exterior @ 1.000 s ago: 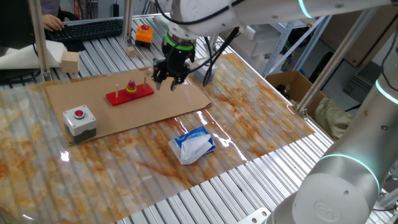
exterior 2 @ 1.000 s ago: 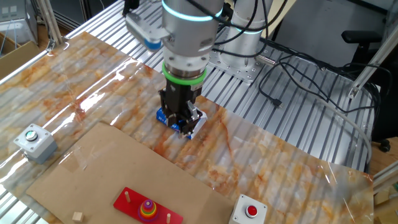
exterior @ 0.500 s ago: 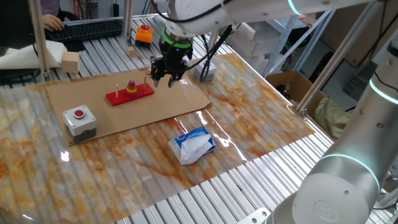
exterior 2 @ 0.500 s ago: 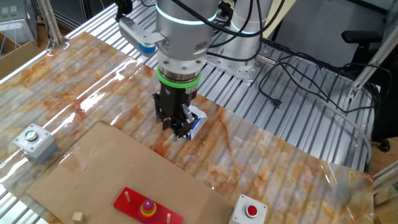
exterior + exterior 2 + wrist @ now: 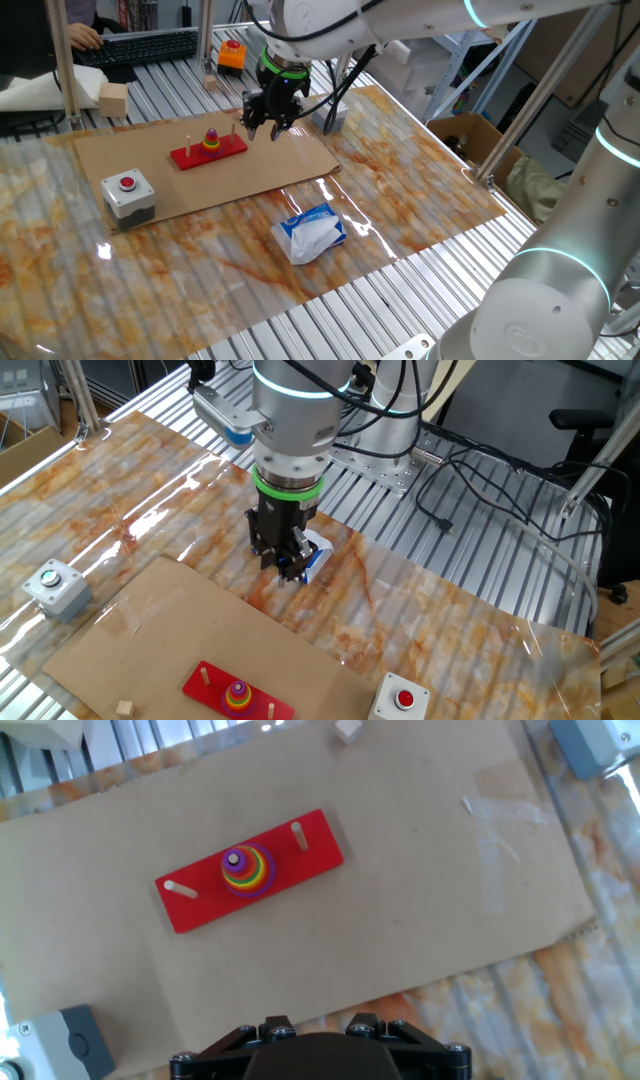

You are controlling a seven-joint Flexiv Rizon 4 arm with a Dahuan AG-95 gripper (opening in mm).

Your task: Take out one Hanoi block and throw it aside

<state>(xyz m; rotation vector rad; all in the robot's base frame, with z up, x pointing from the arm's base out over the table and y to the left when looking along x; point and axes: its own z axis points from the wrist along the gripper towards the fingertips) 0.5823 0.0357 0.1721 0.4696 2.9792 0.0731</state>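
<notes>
The Hanoi block [image 5: 233, 859], a tiny purple ring, sits atop the coloured ring stack [image 5: 247, 871] on the middle peg of the red base [image 5: 200, 905], which lies on a cardboard sheet [image 5: 420, 900] on the desk [image 5: 400, 200]. The pincer [image 5: 268, 122] hangs above the cardboard beside the base, carrying nothing; I cannot tell how wide its fingers stand
</notes>
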